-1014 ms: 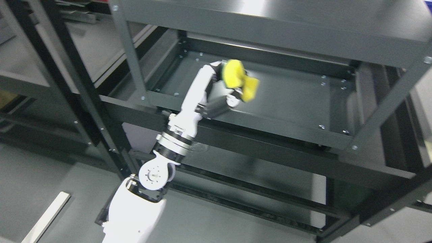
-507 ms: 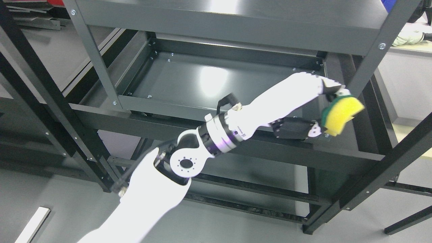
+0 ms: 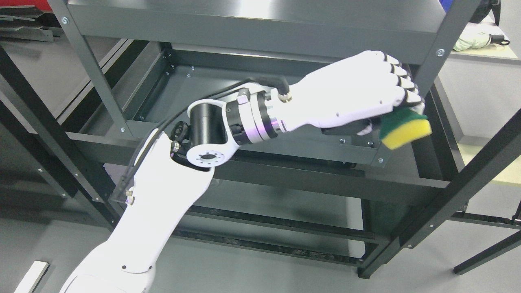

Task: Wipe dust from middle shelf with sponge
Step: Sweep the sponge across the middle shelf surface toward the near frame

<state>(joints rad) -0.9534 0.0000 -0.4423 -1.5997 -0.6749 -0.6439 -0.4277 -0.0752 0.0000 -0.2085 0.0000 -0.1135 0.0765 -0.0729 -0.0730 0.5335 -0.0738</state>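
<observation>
My left hand (image 3: 397, 112) reaches in from the lower left and is shut on a yellow sponge with a green scouring side (image 3: 407, 129). The sponge hangs over the front right corner of the dark grey middle shelf (image 3: 211, 95), beside the right front post (image 3: 431, 61). The white palm and forearm cover the right part of the shelf floor. The sponge's yellow face points down and out past the shelf's front rim (image 3: 285, 148). My right arm does not show.
The top shelf (image 3: 252, 20) overhangs the hand closely. A lower shelf rail (image 3: 285, 228) runs beneath. Black frame bars (image 3: 468, 179) cross at the right and left. A light table (image 3: 480, 49) with a pale bundle stands at the far right.
The camera has shifted. My left hand swung with the sponge from the shelf's middle to its right front corner, and the hand has turned palm down over the sponge.
</observation>
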